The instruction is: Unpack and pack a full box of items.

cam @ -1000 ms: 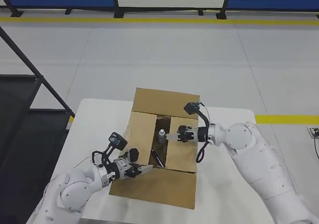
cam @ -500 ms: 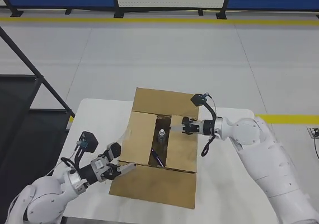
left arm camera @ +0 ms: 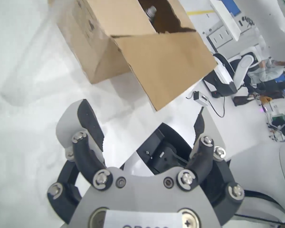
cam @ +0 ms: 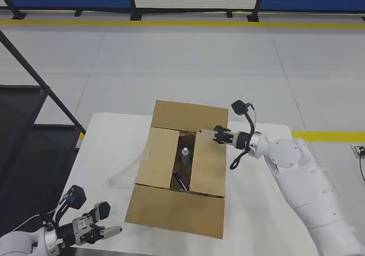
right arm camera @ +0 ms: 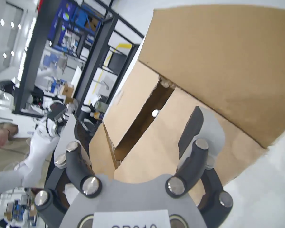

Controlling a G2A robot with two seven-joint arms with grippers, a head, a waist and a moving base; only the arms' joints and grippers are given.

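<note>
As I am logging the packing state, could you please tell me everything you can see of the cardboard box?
The cardboard box is brown corrugated board, standing upright on the white table. Its near and far flaps are folded outward; the two side flaps lie almost shut, leaving a narrow gap where a white-capped bottle shows. The right gripper, jaws open, sits at one side flap's far corner.
</note>
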